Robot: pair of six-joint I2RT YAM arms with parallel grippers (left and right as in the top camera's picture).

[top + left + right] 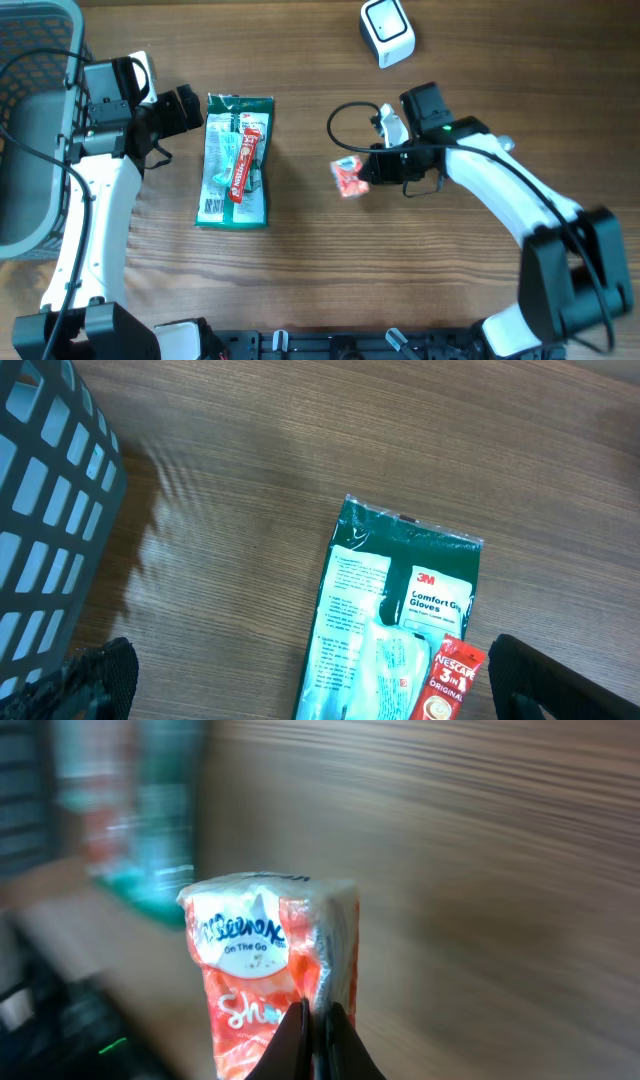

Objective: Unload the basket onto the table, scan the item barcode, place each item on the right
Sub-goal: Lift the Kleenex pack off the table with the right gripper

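Overhead, the right end effector [364,172] is pressed together on one edge of a small orange-and-white tissue pack [347,178], near the middle of the tabletop [330,280]. The right wrist view shows the two fingertips [300,1045] nipping the wrapper. The white scanner [387,32] sits well apart, at the far edge. The left end effector [190,108] stands spread wide and holds nothing, just beside a green glove pack [222,160] with a red sachet [247,160] lying on it. A grey basket [30,120] is at the left.
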